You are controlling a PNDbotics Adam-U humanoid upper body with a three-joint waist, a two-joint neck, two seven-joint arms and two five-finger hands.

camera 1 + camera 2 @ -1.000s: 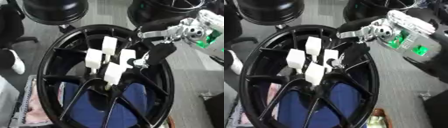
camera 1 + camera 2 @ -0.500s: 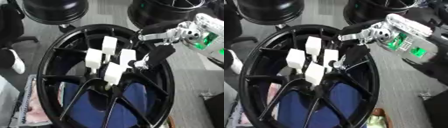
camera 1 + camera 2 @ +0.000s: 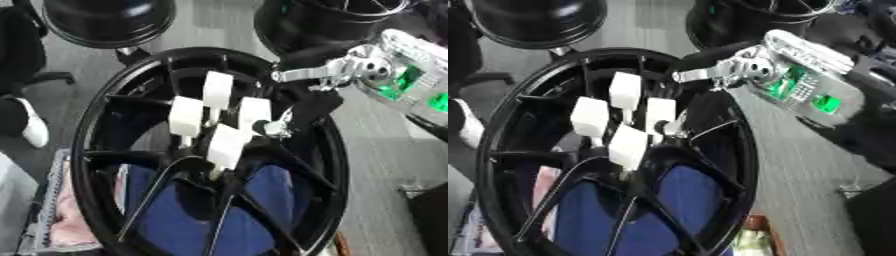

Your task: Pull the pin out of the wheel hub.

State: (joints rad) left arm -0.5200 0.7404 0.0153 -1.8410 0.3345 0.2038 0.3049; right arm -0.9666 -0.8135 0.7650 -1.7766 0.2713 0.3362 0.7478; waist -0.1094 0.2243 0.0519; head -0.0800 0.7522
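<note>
- Black spokes fill most of your view: the wheel hub (image 3: 105, 135) stands tilted before you, its rim running from upper centre down to the lower edge.
- At its centre you have four white blocks (image 3: 217, 89) on short stems, clustered close together: one high, one left, one right, one lower.
- Your right hand (image 3: 308, 112) comes in from the upper right, its silver wrist joint (image 3: 354, 72) and green-lit forearm (image 3: 802, 82) behind it.
- Its dark fingers reach down to the right-hand white block (image 3: 254, 111); the small silvery piece (image 3: 275, 128) just beside that block is part of one finger.
- You cannot tell whether those fingers are touching the block or only near it; black fingers on black spokes hide any grip.
- Your left hand shows in neither view.
- Behind the spokes lies a blue surface (image 3: 262, 195), low in the view.
- Two more black wheels (image 3: 105, 22) stand at the top, on the grey floor (image 3: 385, 165).
- At the lower left you see a pale pink patch (image 3: 68, 220).
</note>
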